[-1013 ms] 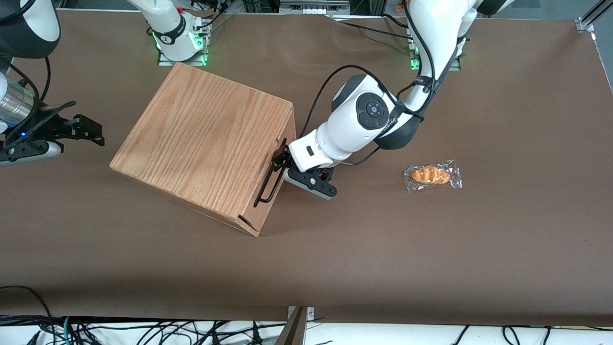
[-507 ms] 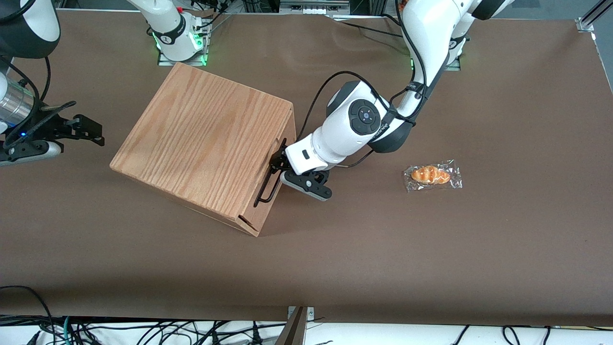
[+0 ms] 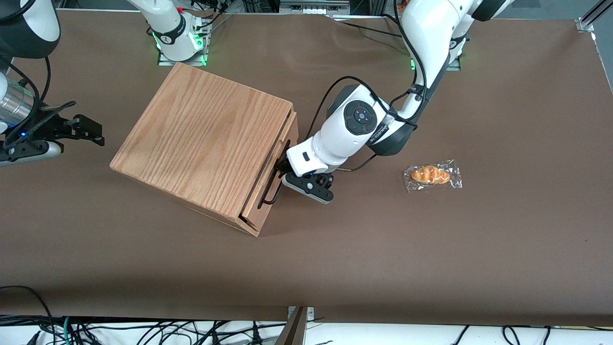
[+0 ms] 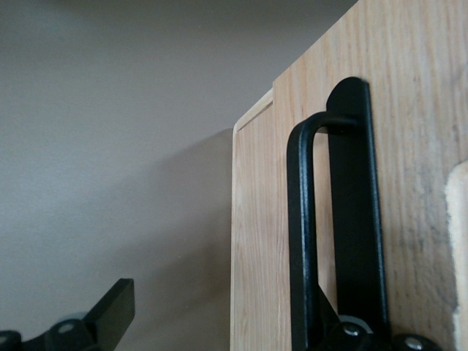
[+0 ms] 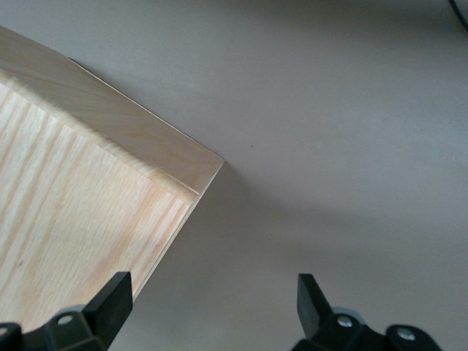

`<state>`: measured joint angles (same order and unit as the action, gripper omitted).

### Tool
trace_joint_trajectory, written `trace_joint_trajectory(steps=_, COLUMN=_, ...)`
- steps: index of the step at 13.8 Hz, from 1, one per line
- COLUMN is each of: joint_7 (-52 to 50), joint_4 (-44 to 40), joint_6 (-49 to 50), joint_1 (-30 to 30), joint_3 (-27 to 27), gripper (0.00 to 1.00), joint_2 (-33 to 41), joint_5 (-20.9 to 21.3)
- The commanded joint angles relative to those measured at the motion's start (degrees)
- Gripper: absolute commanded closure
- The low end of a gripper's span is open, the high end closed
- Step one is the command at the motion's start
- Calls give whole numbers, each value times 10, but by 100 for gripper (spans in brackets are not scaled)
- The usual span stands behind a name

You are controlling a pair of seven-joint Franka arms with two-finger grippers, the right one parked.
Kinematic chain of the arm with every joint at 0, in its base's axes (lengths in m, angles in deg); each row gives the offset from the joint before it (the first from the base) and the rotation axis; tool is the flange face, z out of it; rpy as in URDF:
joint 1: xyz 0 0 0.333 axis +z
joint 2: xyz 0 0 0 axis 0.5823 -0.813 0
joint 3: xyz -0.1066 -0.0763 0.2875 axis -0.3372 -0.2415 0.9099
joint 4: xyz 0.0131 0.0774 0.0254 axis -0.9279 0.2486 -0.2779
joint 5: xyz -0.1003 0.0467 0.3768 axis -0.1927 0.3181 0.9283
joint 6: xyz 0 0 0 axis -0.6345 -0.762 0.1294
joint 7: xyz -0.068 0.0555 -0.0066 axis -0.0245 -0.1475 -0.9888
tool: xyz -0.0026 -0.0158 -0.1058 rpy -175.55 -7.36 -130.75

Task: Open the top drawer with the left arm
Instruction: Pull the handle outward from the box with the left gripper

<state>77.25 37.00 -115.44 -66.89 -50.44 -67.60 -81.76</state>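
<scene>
Top drawer (image 3: 271, 178): sitting slightly pulled out of the oak-grain cabinet (image 3: 201, 143), its front panel standing just proud of the cabinet face, near the middle of the brown table (image 3: 503, 249). Left arm (image 3: 354, 129): reaching to the drawer front, its gripper (image 3: 283, 170) open around the black wire handle (image 4: 303, 234). Wrapped pastry (image 3: 432, 175): lying on the table toward the working arm's end, well apart from the cabinet.

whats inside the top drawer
Nothing can be seen inside: the top drawer is out only a crack, its inside covered by the cabinet top. The gripper is at its black handle.
</scene>
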Motion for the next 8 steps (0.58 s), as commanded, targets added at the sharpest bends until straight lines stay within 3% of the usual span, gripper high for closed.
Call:
trace_joint_trajectory(steps=1, joint_7=4, joint_4=11, joint_6=21, joint_1=17, joint_3=6, gripper=0, joint_2=9, joint_5=37)
trace_joint_trajectory(steps=8, joint_7=33, joint_4=10, joint_6=95, joint_1=74, joint_3=7, gripper=0, joint_2=16, joint_5=45)
